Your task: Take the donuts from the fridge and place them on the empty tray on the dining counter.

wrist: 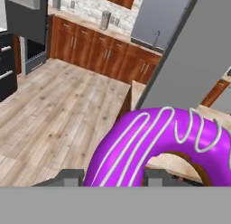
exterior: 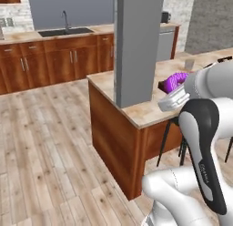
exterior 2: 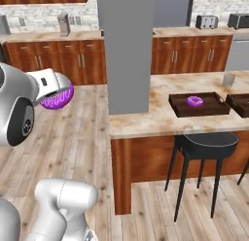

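Note:
My gripper [wrist: 115,178] is shut on a purple-iced donut [wrist: 153,142] with white stripes, which looms large in the hand view. In the right base view this held donut [exterior 2: 57,100] hangs under the gripper [exterior 2: 56,95], above the floor and left of the dining counter [exterior 2: 146,121]. In the left base view the held donut [exterior: 175,81] sits just above the gripper [exterior: 177,87], over the dining counter [exterior: 136,111]. A second purple donut [exterior 2: 195,101] lies in the dark brown tray [exterior 2: 182,108] on the counter. The fridge is out of view.
A wide grey pillar [exterior 2: 127,50] rises from the counter's left end. A black stool [exterior 2: 206,145] stands in front of it. Another brown tray [exterior 2: 241,105] and a grey cup [exterior 2: 228,79] sit farther right. A wooden cabinet counter with a sink [exterior: 66,33] lines the back wall.

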